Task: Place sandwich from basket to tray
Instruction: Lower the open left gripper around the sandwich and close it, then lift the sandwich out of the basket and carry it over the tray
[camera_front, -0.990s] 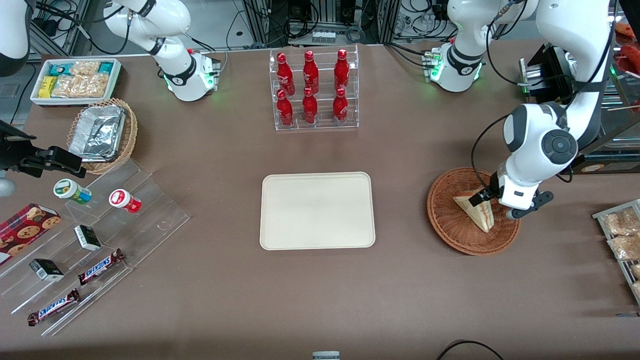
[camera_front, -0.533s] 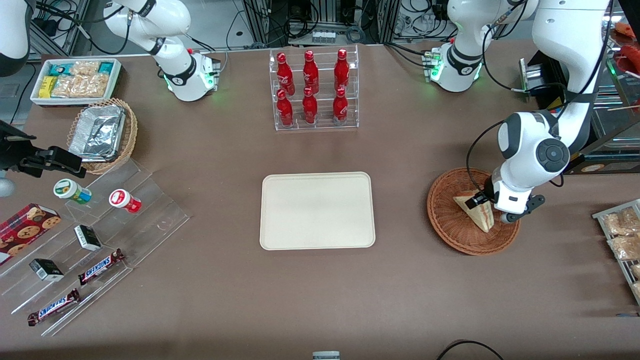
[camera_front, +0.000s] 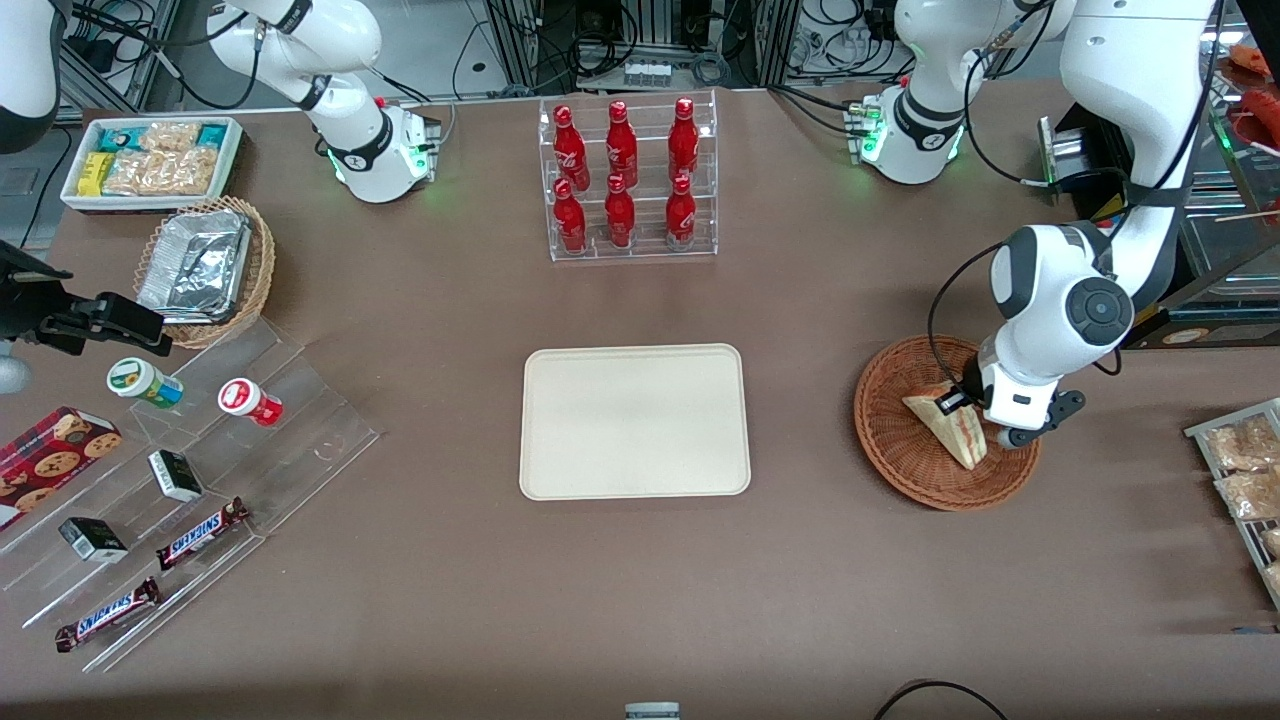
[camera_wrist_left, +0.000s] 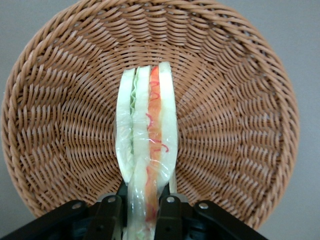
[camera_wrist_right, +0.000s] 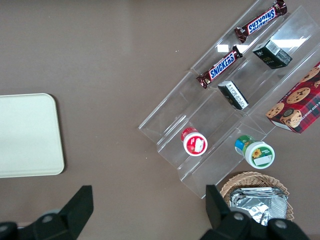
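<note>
We see the gripper (camera_wrist_left: 141, 212) closed on the sandwich (camera_wrist_left: 147, 150), its two black fingers (camera_wrist_left: 109, 212) pressed against the outer bread faces at one end of the wedge, with the red and green filling showing between them. The sandwich stands on edge inside the basket (camera_wrist_left: 240, 100), its cut side facing the wrist camera. In the front view the gripper (camera_front: 985, 415) sits at centre right of the frame, low over the basket (camera_front: 900, 455), and the sandwich (camera_front: 948, 425) is within the wicker rim (whether its tip rests on the weave or is just clear of it, we cannot tell). Against the picture from a second ago, the wrist has slid slightly toward the tray (camera_front: 634, 421) and the sandwich has shifted with it, its upper corner now a little nearer the basket's left rim. The left arm (camera_front: 1060, 300) reaches down from the upper right of the frame, elbow bent, its last link pointing downward at the basket. The tray lies at the frame's centre, well apart from the basket.
</note>
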